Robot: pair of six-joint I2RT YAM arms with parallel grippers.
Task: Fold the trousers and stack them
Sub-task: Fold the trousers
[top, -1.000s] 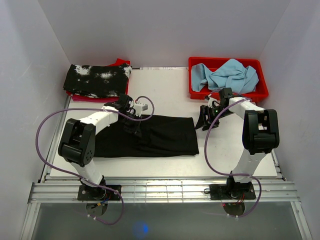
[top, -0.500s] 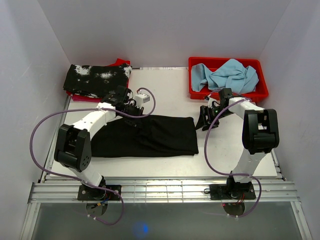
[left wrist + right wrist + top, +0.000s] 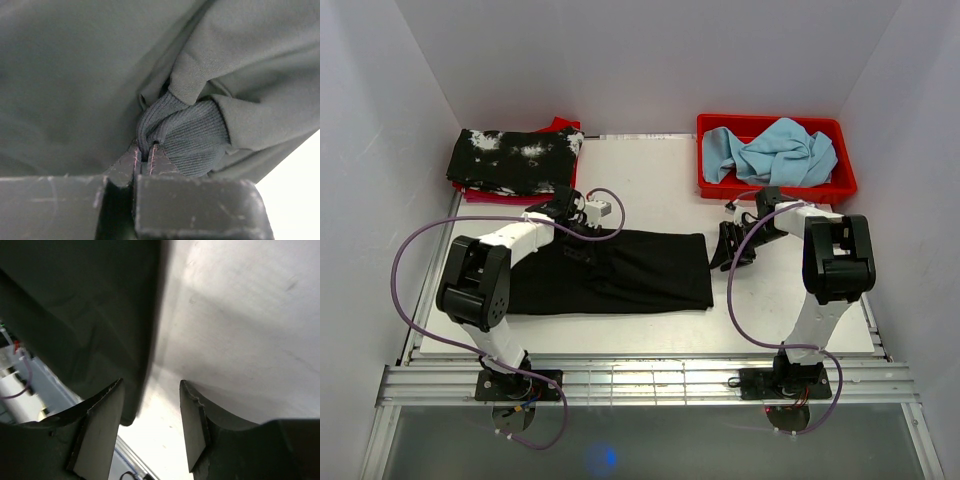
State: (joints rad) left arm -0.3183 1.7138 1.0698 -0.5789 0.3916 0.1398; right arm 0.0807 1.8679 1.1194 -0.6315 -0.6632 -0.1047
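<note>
Top view: trousers (image 3: 620, 272), 1 folded black slab, flat at centre of table (image 3: 650, 180). Left wrist view: left gripper (image 3: 143, 153) jaws clenched on trousers' ribbed cuff (image 3: 187, 135). Right wrist view: right gripper (image 3: 150, 386) jaws released above table, right of centre

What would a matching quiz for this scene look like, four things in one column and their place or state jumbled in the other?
Things:
1. left tool
2. right tool
3. blue cloth
4. splotched garment

Place or state:
A. in the red bin
B. shut on the trousers
C. open, beside the trousers' right end
D. at the table's far left corner

Pairs: 1-B, 2-C, 3-A, 4-D
</note>
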